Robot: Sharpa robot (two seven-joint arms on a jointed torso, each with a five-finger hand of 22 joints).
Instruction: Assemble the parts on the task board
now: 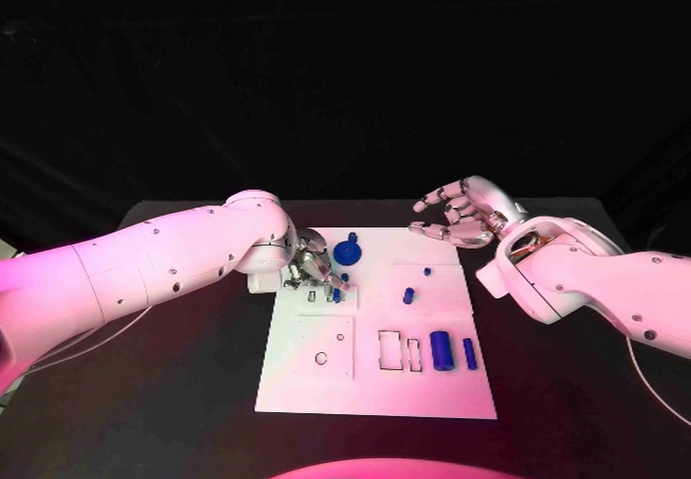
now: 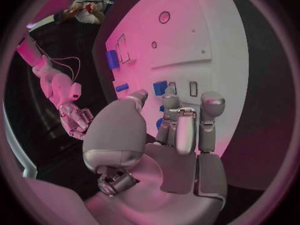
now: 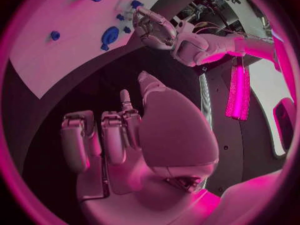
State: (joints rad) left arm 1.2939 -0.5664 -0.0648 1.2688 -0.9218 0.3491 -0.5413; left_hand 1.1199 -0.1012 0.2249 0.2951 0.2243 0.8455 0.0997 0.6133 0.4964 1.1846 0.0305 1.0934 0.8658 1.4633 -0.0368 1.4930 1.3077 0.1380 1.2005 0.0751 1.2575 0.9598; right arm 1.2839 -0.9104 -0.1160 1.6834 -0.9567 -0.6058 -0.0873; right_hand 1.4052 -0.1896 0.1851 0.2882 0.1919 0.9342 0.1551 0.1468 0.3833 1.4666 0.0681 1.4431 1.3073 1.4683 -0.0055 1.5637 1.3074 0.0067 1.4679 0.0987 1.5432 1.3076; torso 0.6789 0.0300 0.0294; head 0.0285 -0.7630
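Observation:
The white task board [image 1: 377,384] lies mid-table. My left hand [image 1: 312,267] is low over its far left part, fingertips down among small blue parts [image 1: 336,289]. In the left wrist view, blue [image 2: 160,122] shows between the thumb and a finger [image 2: 172,105]; whether it is pinched is unclear. A blue square part [image 2: 160,88] lies just beyond the fingertips. A round blue part [image 1: 350,246] sits at the far edge. My right hand [image 1: 458,214] hangs above the board's far right corner, fingers apart and holding nothing.
Two small blue pieces [image 1: 427,269] [image 1: 409,294] lie mid-board. A thick blue cylinder [image 1: 440,350] and a thin one [image 1: 469,352] rest near the right edge beside rectangular slots [image 1: 390,349]. A round hole [image 1: 320,358] is in the near left panel.

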